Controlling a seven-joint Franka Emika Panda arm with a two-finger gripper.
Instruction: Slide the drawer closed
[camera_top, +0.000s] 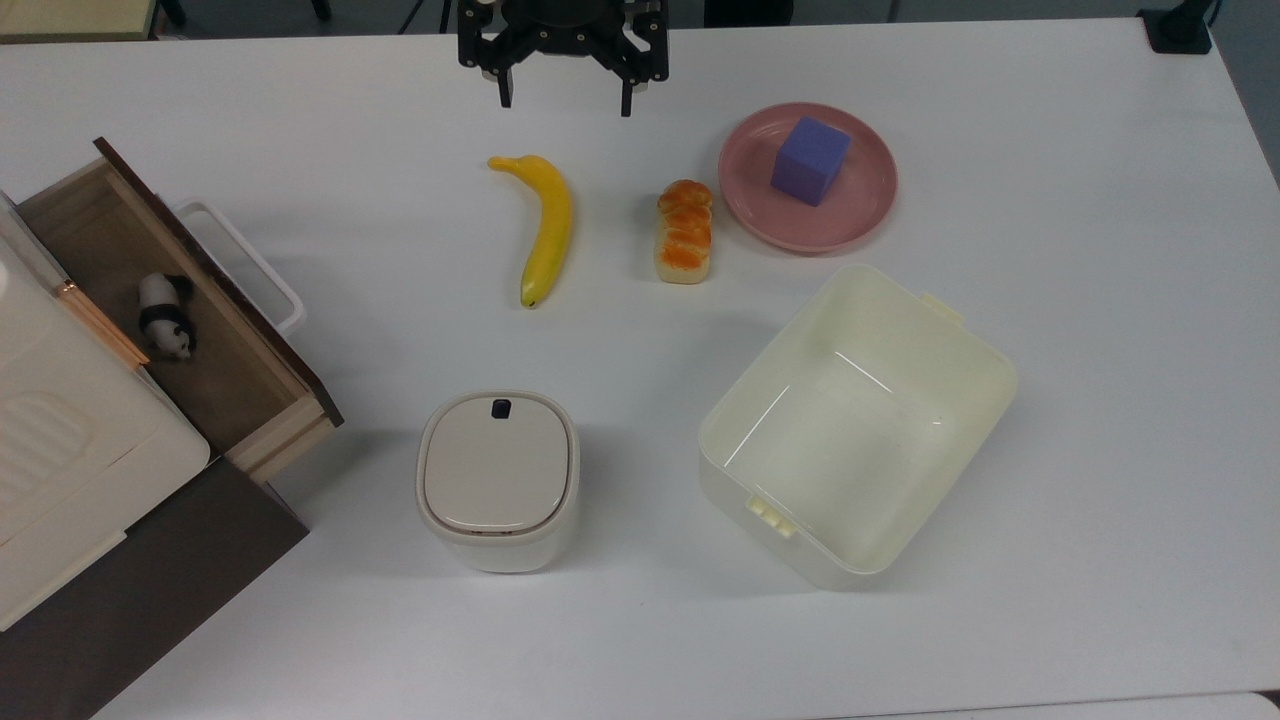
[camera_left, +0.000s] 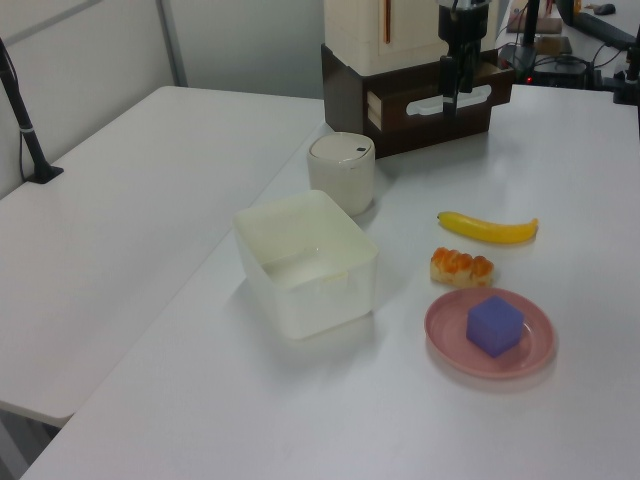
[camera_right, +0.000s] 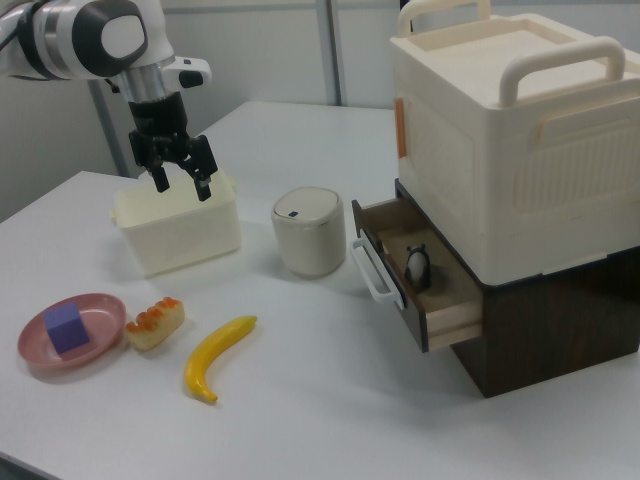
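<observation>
White tabletop (camera_top: 1050, 450) carries all items; a second white table stands alongside at the left view's left. At the top view's left edge sits a dark-brown cabinet (camera_right: 560, 340) with a cream plastic case (camera_right: 510, 130) stacked on top. The drawer (camera_top: 215, 300) projects from this cabinet, pulled well out, with its brown floor exposed. Its thin dark front panel carries a white loop handle (camera_top: 250, 265) that faces the table centre. A small panda figure (camera_top: 165, 315) lies on the drawer floor.

The gripper (camera_top: 565, 100) hangs above the table at the top view's upper edge, just beyond the stem end of the banana (camera_top: 545, 230). Its two fingers are spread apart and grasp nothing. It is well apart from the drawer and touches no item. In the right view, the gripper (camera_right: 180, 180) appears in front of the cream bin.

Item layout, top view:
- The banana lies near the centre, lengthwise.
- A bread roll (camera_top: 685, 230) lies just beside it on the top view's right.
- A pink plate (camera_top: 860, 215) holds a purple cube (camera_top: 810, 160).
- A large cream bin (camera_top: 960, 370) stands open below the plate.
- A small white lidded bin (camera_top: 497, 480) stands near the drawer's corner, not touching it.
</observation>
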